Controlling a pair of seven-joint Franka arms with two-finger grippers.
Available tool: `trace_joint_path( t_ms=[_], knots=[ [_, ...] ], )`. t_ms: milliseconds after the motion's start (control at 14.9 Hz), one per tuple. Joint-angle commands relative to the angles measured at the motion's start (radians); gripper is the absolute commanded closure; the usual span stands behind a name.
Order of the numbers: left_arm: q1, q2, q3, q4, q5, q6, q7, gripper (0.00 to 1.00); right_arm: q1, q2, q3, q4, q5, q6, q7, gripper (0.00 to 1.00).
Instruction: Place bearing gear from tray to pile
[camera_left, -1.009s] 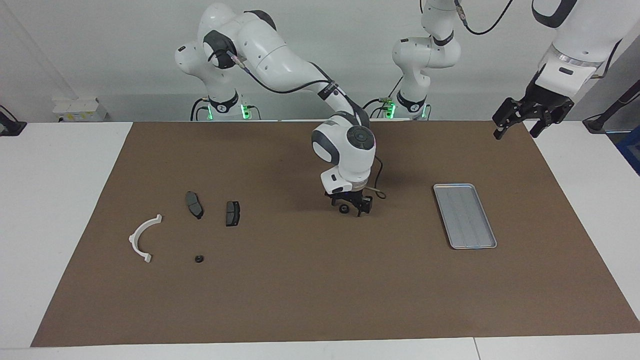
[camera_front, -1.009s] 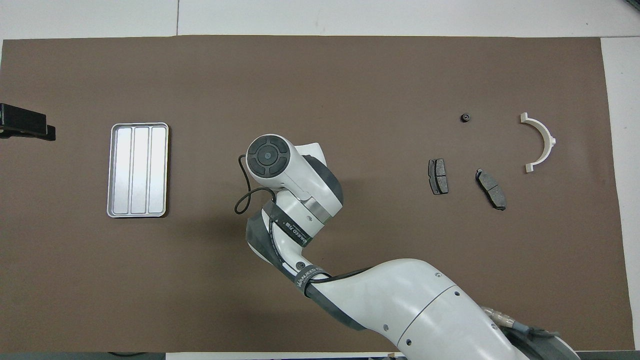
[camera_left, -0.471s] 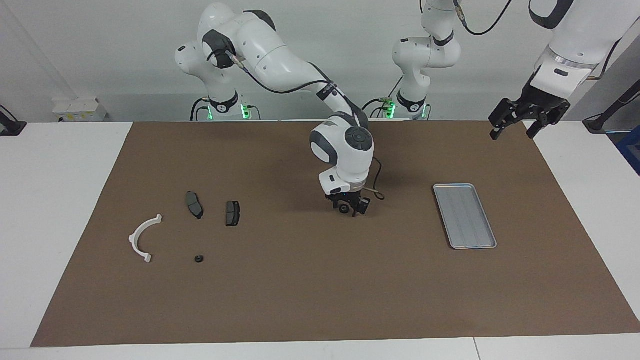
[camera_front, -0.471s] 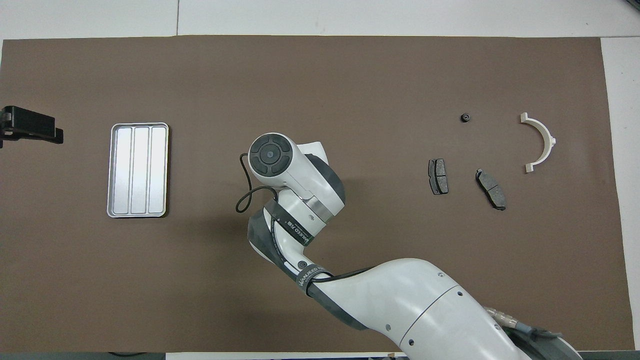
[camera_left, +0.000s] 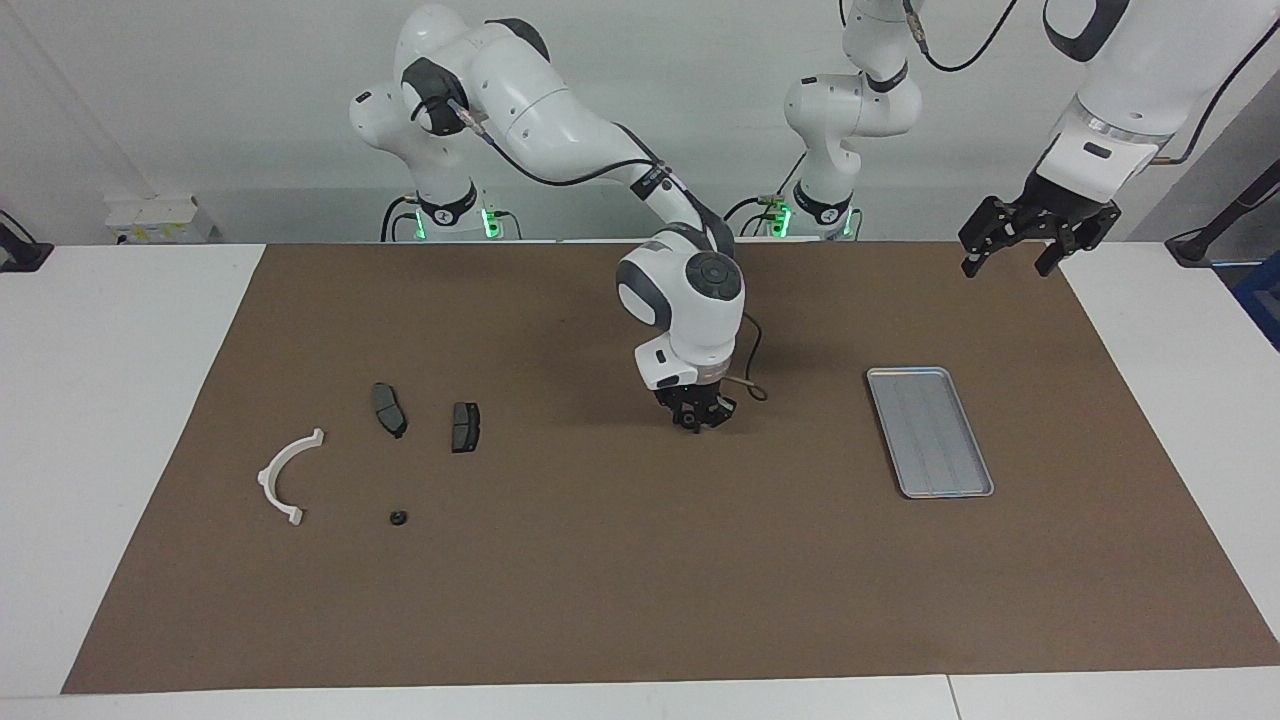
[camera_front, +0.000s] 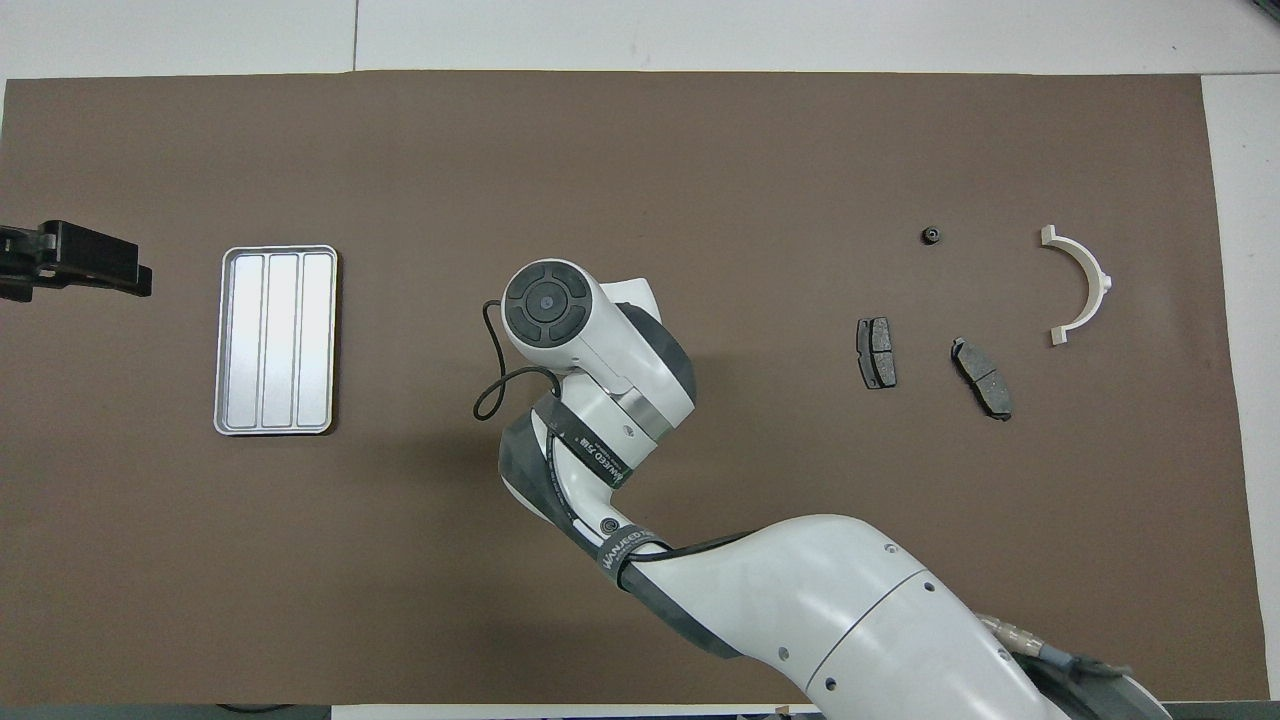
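Observation:
My right gripper (camera_left: 699, 419) is low over the mat's middle, between the tray and the pile, and is shut on a small black bearing gear (camera_left: 696, 424). In the overhead view the right wrist hides both. The silver-grey tray (camera_left: 930, 431) (camera_front: 277, 340) lies toward the left arm's end and holds nothing. The pile lies toward the right arm's end: a white bracket (camera_left: 284, 476) (camera_front: 1082, 284) and two brake pads (camera_left: 389, 409) (camera_left: 465, 426). My left gripper (camera_left: 1008, 260) (camera_front: 90, 272) is open and raised over the mat's edge at the left arm's end.
A second small black gear (camera_left: 397, 518) (camera_front: 931, 236) lies on the mat beside the bracket, farther from the robots than the pads. The brown mat (camera_left: 600, 600) covers most of the white table.
My right gripper's fingers have closed around the small gear on the mat. My left gripper has drifted a little toward the tray while staying raised.

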Motion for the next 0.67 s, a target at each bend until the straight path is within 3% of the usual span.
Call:
trace_joint_path(
  t_ms=[0,269,605],
  knots=[
    [-0.018,0.022,0.006,0.012,0.010,0.043,0.006,0.01,-0.049,-0.006,0.002,-0.009,-0.017,-0.029,-0.072,1.00],
    [-0.017,0.033,0.006,0.018,0.009,0.059,0.008,0.01,-0.256,-0.070,0.008,0.101,-0.004,-0.269,-0.516,1.00],
    [-0.017,0.029,0.006,0.001,0.004,0.103,0.015,0.01,-0.448,-0.084,0.006,0.068,-0.001,-0.224,-0.917,1.00]
  ],
)
